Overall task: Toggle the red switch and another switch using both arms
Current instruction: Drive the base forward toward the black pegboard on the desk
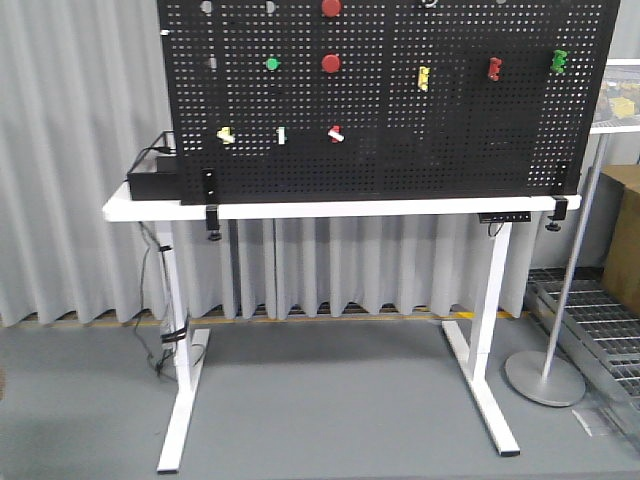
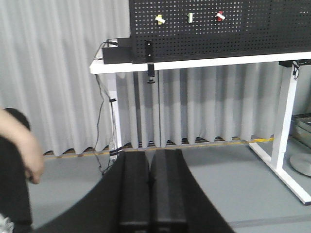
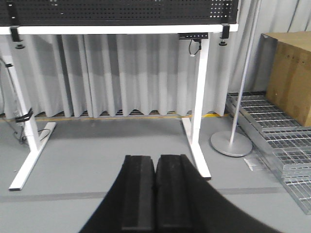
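Starting nearest: our left gripper shows its two black padded fingers pressed flat together, nothing between them. The right gripper reads the same, pads closed up and empty. Both hang low over the bare grey floor, well short of the white-topped table on steel legs. A person's bare forearm sits at the left edge of the left wrist view.

Beyond, upright on the table, stands the black perforated metal board. On its lowest row, the small red toggle switch with a white lever tip is rightmost of three, after a yellow toggle and a pale green toggle. Its lever looks to lie roughly crosswise.

From the left fingers it lies high and to the right, well apart. The right wrist view shows only the board's bottom edge.

We judge both arms must rise and reach forward. Room ahead is open, with a grey pole stand on a round base off to the right.
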Controlling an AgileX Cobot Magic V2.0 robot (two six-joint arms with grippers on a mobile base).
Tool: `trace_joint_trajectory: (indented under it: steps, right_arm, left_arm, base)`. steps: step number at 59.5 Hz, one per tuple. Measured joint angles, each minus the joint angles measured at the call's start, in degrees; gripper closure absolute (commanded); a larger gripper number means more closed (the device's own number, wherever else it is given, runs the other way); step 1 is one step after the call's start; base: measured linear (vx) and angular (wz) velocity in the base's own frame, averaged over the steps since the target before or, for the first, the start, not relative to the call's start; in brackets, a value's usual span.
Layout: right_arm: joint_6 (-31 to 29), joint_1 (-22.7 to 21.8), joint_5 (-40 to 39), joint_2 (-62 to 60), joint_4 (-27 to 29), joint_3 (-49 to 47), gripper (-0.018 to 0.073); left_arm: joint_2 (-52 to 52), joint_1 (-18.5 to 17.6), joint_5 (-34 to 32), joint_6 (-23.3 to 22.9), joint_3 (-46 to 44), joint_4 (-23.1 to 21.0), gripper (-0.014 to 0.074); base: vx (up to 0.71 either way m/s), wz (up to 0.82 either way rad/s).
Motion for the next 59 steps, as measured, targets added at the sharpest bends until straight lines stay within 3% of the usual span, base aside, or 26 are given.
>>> trace_joint_trajectory:
  steps: [59]
  right_arm:
    - [0.0, 0.0, -0.04, 0.0, 0.0, 0.0, 0.0566]
  left_arm:
    - [0.0, 0.0, 0.24, 0.0, 0.0, 0.0, 0.0594]
  base:
    - [0.43, 0.01]
